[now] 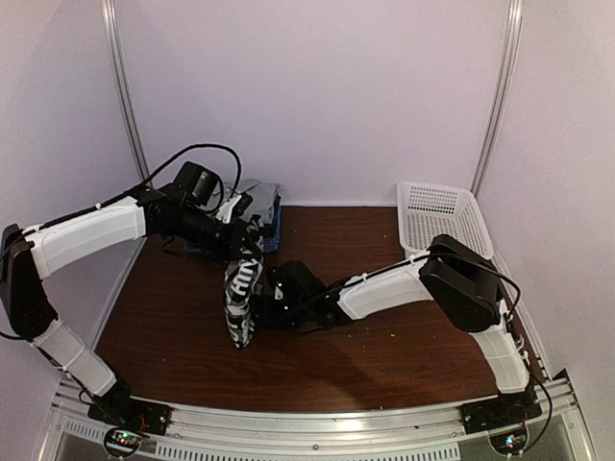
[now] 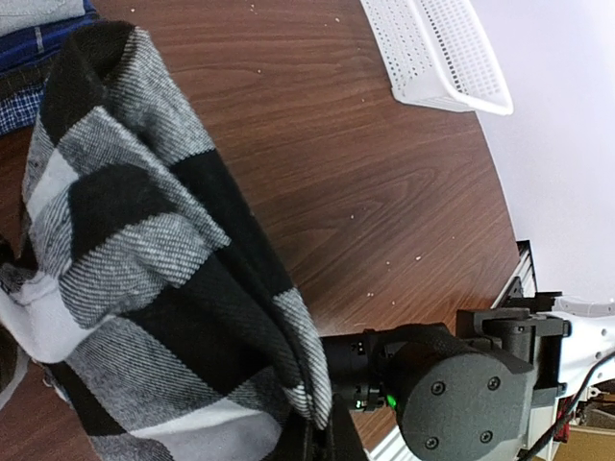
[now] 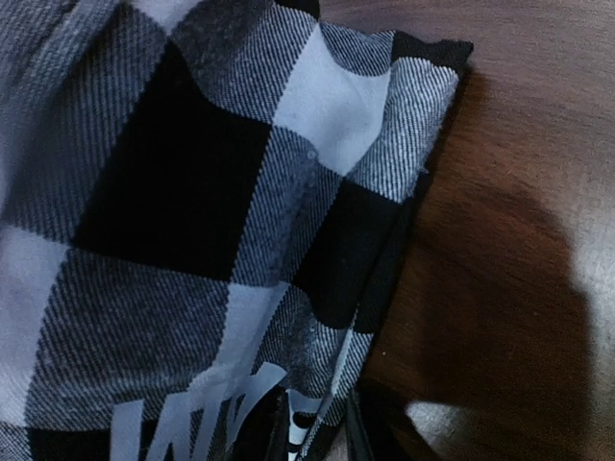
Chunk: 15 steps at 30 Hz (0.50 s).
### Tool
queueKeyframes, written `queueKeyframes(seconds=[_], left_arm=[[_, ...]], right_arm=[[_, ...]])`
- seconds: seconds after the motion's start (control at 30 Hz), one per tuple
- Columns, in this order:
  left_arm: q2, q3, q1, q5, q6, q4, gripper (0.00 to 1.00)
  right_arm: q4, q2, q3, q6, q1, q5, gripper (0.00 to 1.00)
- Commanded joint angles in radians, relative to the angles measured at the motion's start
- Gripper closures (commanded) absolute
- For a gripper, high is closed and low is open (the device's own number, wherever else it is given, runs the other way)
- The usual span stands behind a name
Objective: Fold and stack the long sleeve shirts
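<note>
While the left gripper [image 1: 252, 248] is clamped tight on the check shirt [image 1: 240, 298], dangling it well left of the basket [image 1: 442, 216], the right gripper [image 1: 274, 303] meets its lower part; whether it grips is unclear.

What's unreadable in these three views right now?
- Left claw: left wrist view, fingers buried under the black-and-white checked cloth shirt; top view too small.
- Right claw grip: right wrist view, bottom edge cuts it off, cloth covers it.
- Folded grey-and-blue shirt stack count: top view, left arm overlaps it.
</note>
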Motion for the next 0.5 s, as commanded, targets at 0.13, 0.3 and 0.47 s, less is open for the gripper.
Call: queueKeyframes(seconds=[0.13, 0.3, 0.47], left_arm=[[0.027, 0.001, -0.01, 0.057, -0.025, 0.14, 1.0], [0.027, 0.002, -0.018, 0.053, -0.028, 0.141, 1.0], [0.045, 0.004, -0.049, 0.045, -0.037, 0.163, 1.0]], right_arm=[[0.143, -0.074, -0.1, 0.029, -0.005, -0.035, 0.73], [0.163, -0.155, -0.196, 0.03, -0.019, 0.002, 0.72], [0.16, -0.34, -0.337, 0.014, -0.041, 0.066, 0.62]])
